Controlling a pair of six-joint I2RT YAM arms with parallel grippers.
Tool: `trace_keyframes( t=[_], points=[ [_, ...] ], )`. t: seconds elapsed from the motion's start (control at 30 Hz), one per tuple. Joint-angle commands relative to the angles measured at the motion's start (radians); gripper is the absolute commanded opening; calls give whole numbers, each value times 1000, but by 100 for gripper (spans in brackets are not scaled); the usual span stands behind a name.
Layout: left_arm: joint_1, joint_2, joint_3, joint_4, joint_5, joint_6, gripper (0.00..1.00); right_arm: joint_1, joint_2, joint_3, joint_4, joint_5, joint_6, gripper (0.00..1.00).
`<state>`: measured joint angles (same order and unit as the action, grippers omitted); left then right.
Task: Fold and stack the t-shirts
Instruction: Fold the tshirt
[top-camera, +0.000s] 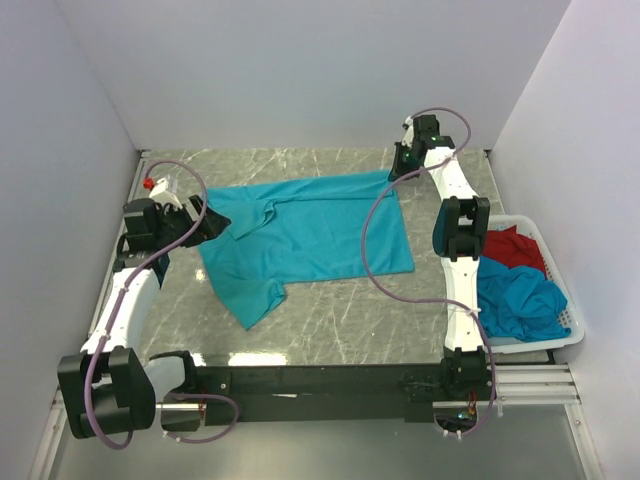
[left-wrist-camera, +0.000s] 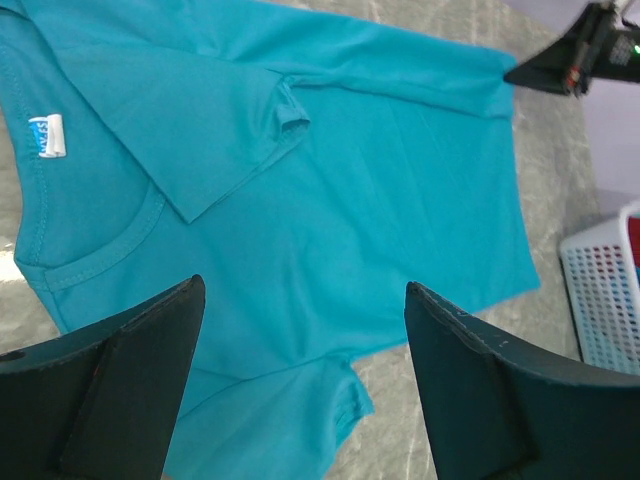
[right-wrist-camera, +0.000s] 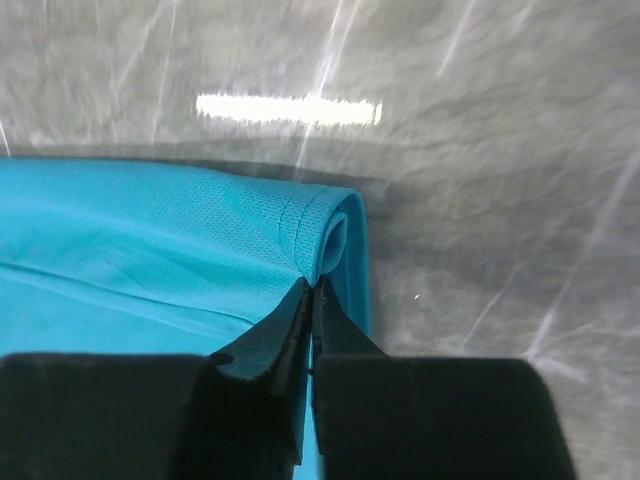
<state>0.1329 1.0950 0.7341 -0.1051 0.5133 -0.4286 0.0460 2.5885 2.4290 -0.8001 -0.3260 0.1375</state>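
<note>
Right wrist view: right fingers (right-wrist-camera: 312, 300) pinched shut on teal t-shirt (right-wrist-camera: 150, 260) hem corner. Left fingers (left-wrist-camera: 300, 380) wide open, empty; should grip collar edge before lifting evenly.

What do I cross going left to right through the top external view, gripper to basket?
Left gripper, open at the shirt's collar end → teal t-shirt spread on the table → right gripper, shut on the shirt's far right corner → white basket holding the blue t-shirt.

Standing around a grey marbled counter (top-camera: 340, 320), plain white walls (top-camera: 300, 70) on three sides; glaring off the stone, a bright strip of overhead light (right-wrist-camera: 288, 108)
</note>
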Motion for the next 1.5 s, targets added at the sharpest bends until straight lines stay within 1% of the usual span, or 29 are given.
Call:
trace_keyframes(
  t=[0.0, 0.07, 0.1, 0.2, 0.23, 0.27, 0.37, 0.47, 0.5, 0.53, 0.57, 0.6, 0.63, 0.67, 0.7, 0.73, 0.77, 0.8, 0.83, 0.87, 0.9, 0.93, 0.97, 1.03, 1.1, 1.2, 1.23, 1.37, 1.47],
  points=[
    [-6, 11, -7, 76, 114, 27, 87, 2, -24, 58, 81, 97, 14, 11],
    [-22, 20, -2, 74, 139, 33, 87, 2, -37, 56, 122, 132, 10, 18],
    [-36, 22, 13, 67, 140, 48, 87, 0, -47, 54, 145, 143, -1, 20],
    [-116, 31, 60, -2, 98, 115, 86, 2, -65, 58, 163, 180, -35, 26],
    [-180, 32, 79, -28, 74, 140, 87, 2, -89, 54, 165, 180, -47, 29],
    [-214, 34, 96, -53, 45, 164, 86, 2, -108, 48, 161, 174, -64, 40],
    [-358, 28, 154, -154, -97, 267, 87, 2, -217, -34, 167, 115, -130, 62],
    [-478, -26, 168, -192, -223, 390, 87, 3, -371, -204, 153, -60, -299, 65],
    [-499, -47, 156, -188, -242, 415, 88, 5, -458, -249, 138, -184, -338, 65],
    [-528, -91, 146, -188, -222, 468, 89, 9, -509, -302, 141, -229, -370, 65],
    [-539, -116, 134, -188, -202, 511, 90, 20, -565, -423, 147, -270, -436, 66],
    [-550, -141, 101, -185, -187, 581, 92, 28, -682, -491, 166, -322, -475, 66],
    [-556, -183, 78, -185, -165, 614, 98, 37, -749, -563, 192, -387, -502, 67],
    [-556, -202, 52, -179, -156, 646, 99, 46, -813, -711, 226, -416, -536, 67],
    [-576, -233, 10, -171, -180, 678, 99, 70, -937, -785, 287, -441, -556, 68],
    [-584, -248, -4, -168, -205, 674, 99, 84, -996, -851, 311, -462, -578, 68],
    [-588, -260, -16, -166, -196, 671, 99, 103, -1052, -974, 340, -447, -582, 71],
    [-593, -279, -18, -168, -179, 674, 99, 130, -1150, -1036, 416, -438, -572, 76],
    [-602, -285, -16, -179, -167, 679, 99, 137, -1192, -1095, 452, -444, -563, 78],
    [-611, -290, 2, -226, -138, 730, 100, 144, -1231, -1196, 475, -491, -567, 81],
    [-627, -293, 14, -272, -148, 760, 99, 146, -1296, -1240, 490, -524, -579, 81],
    [-679, -296, 24, -307, -168, 787, 100, 149, -1329, -1278, 499, -547, -585, 82],
    [-706, -299, 31, -385, -199, 822, 99, 149, -1359, -1345, 509, -583, -602, 84],
    [-783, -303, 34, -451, -312, 908, 97, 149, -1441, -1393, 449, -619, -692, 84],
    [-844, -313, -1, -531, -375, 970, 95, 149, -1511, -1470, 444, -614, -743, 84],
    [-880, -326, -59, -672, -331, 1077, 88, 131, -1585, -1570, 498, -575, -745, 84],
    [-889, -331, -71, -698, -288, 1118, 83, 117, -1602, -1596, 524, -571, -736, 84],
    [-915, -340, -192, -653, -318, 1120, 83, 69, -1607, -1587, 497, -558, -731, 83],
    [-931, -337, -254, -575, -337, 1114, 77, 69, -1596, -1578, 463, -579, -734, 82]
  ],
)
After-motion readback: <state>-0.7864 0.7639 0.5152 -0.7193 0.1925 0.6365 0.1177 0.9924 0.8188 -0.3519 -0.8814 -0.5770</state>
